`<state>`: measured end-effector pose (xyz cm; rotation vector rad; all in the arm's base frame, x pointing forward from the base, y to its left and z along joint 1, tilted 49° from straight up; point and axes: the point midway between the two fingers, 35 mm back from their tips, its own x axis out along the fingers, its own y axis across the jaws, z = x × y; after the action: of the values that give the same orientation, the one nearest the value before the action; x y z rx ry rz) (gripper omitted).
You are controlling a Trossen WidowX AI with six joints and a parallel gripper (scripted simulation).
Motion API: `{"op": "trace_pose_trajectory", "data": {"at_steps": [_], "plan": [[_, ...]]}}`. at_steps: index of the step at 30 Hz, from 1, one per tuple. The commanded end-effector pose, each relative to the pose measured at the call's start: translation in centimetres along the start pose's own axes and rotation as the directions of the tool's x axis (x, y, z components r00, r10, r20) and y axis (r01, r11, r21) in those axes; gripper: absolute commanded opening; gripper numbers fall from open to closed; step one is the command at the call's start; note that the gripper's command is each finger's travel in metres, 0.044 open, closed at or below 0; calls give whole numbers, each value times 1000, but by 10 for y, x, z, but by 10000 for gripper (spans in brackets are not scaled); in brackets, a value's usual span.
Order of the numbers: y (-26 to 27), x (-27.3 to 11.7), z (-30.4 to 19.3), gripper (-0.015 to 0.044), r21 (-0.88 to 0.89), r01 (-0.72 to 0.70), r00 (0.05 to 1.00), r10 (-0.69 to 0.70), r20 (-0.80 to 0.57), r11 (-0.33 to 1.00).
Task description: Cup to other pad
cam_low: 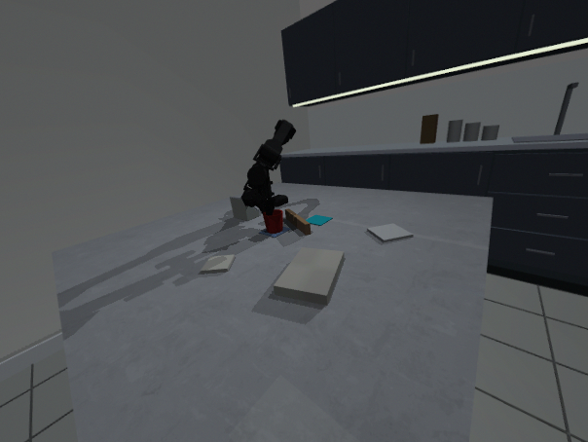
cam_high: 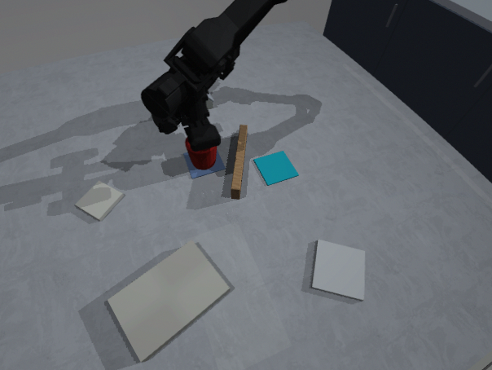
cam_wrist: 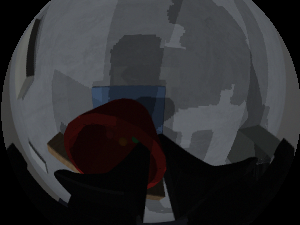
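The red cup stands upright on the blue pad. In the wrist view a yellow marble and a green marble show dimly inside it; other marbles cannot be made out clearly. My gripper is shut on the cup's wall, one finger inside the rim and the other outside. In the top view the fingertips are mostly hidden. The teal pad lies bare on the far side of the wooden bar.
The wooden bar stands between the two pads. A small cream slab, a large cream slab and a white slab lie farther off. A grey block stands behind the arm.
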<state>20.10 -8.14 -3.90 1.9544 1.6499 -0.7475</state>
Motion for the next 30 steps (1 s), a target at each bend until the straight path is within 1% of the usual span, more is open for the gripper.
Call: {"op": "trace_pose_trajectory", "data": {"at_steps": [1,6,25,30], "plan": [[0,0,0,0,-1,2,1000,-2,0,1000],[1,-7,0,0,0,2,1000,-2,0,1000],[1,-65,2,0,7,4,1000,-4,-4,1000],[0,-67,3,0,7,5,1000,-5,-4,1000]]}}
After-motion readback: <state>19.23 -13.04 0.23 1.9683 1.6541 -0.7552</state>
